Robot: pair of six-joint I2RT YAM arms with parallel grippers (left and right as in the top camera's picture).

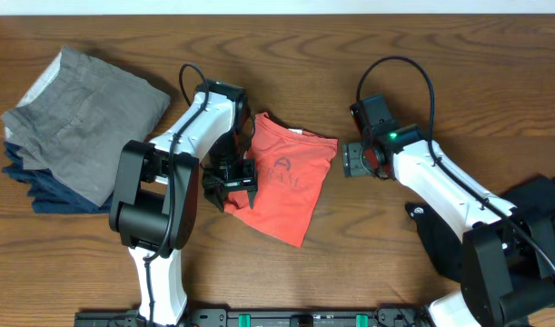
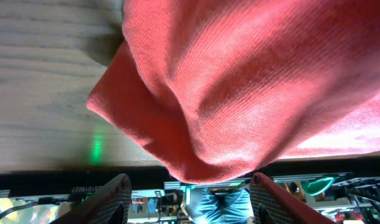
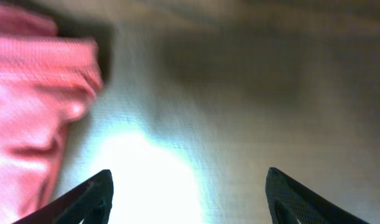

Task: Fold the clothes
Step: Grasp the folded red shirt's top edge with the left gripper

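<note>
Overhead: coral-red soft-fabric T-shirt [image 1: 291, 182] lies folded between the 2 arms. Left gripper [image 1: 232, 189] is angled down at its left edge, right gripper [image 1: 357, 161] low, just beside its right edge.
Left wrist: jaws wide, empty. Risk: a finger snagging the hem would drag the fold open.
Right wrist: jaws wide over bare wooden table [image 3: 252, 93].

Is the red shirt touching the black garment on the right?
Apart. Overhead view shows bare table between the red shirt and the black garment.

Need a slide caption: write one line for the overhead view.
Left fingers open at one edge of the folded coral-red T-shirt, right fingers open beside it; grey stack far left.
</note>
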